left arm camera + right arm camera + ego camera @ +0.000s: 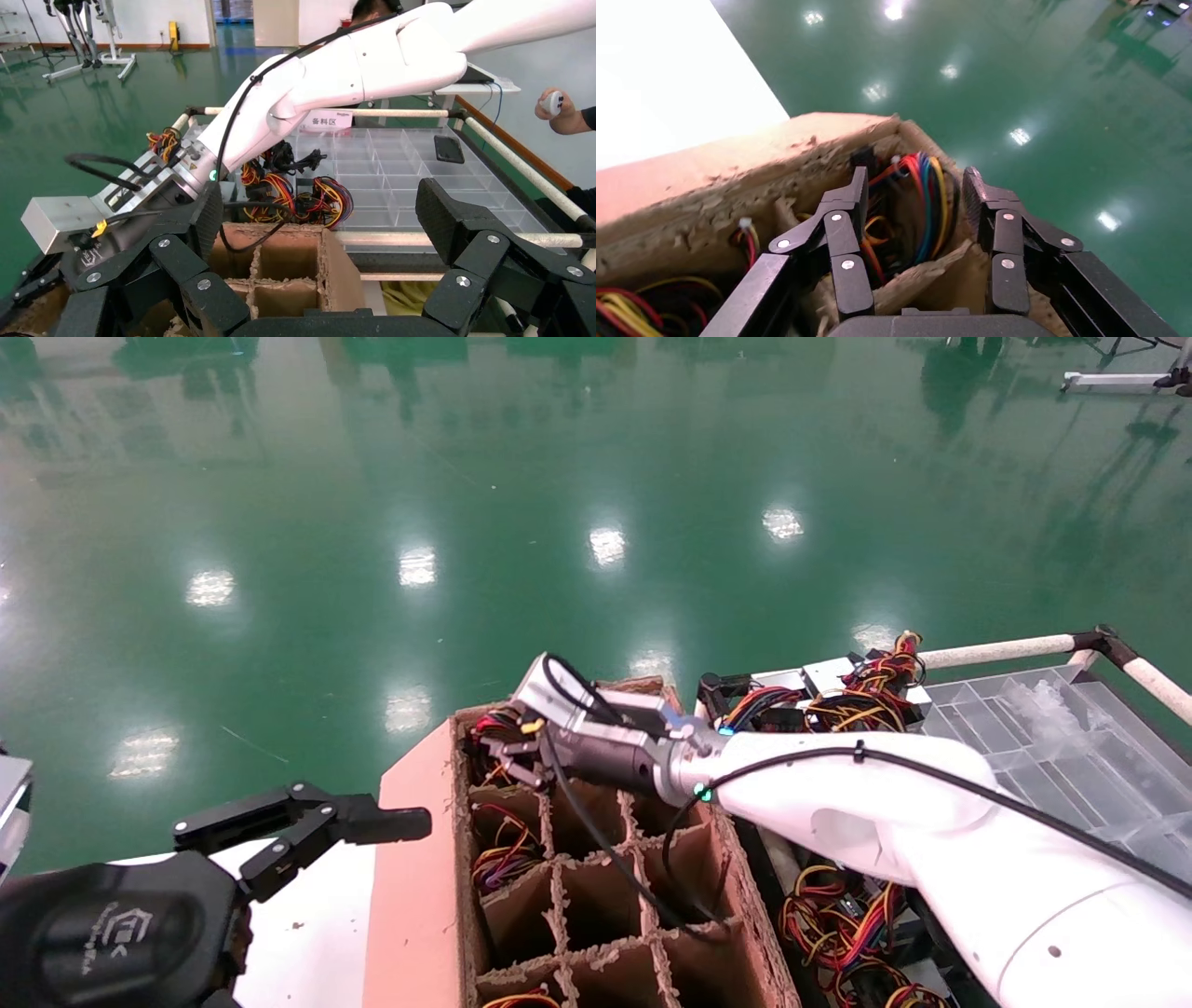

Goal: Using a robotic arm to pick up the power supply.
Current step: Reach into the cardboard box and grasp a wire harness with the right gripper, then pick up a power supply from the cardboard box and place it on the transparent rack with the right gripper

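A white robotic arm (838,794) reaches across a brown cardboard box (410,868) split into cells. Its black right gripper (505,754) dips into the far left corner cell. In the right wrist view this gripper (916,186) is open, one finger on each side of a red, blue, yellow and orange wire bundle (926,210) belonging to the power supply. The metal body of the power supply is hidden down in the cell. My left gripper (307,822) hovers open beside the box's near left side, holding nothing.
More units with coloured wire bundles (857,696) lie right of the box, others nearer (838,924). A clear divided plastic tray (1052,738) with a white tube rail (996,649) stands at the right. Beyond is green floor (559,477). A person's hand (555,105) shows in the left wrist view.
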Tool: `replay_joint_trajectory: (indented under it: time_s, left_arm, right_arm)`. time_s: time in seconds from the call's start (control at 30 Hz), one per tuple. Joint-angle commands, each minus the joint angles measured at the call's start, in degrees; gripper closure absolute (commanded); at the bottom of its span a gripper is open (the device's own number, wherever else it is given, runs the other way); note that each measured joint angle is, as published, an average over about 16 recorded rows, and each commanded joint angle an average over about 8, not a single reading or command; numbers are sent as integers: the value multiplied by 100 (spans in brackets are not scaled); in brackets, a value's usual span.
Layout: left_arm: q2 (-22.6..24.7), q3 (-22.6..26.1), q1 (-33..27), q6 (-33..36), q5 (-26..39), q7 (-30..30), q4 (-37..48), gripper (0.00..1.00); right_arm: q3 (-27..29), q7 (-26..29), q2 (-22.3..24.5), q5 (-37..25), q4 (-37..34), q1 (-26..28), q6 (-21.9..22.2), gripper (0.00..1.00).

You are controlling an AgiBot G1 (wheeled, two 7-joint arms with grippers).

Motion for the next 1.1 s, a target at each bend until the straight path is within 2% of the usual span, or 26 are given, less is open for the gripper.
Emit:
replay_joint_trajectory:
  time_s: [0.03, 0.5, 1.1]
  left_arm:
    - [0, 0, 0, 0, 0, 0, 0, 0]
    - [-1, 3, -1, -1, -2, 2, 0, 0]
    - [-3, 7, -2, -3, -5, 4, 0, 0]
  right_arm:
    - [-106, -20, 0, 105, -4, -6, 44, 99]
    - [-618, -269, 5, 710, -48, 6, 388, 100]
    - [-1166, -87, 11, 1411, -172, 7, 342, 100]
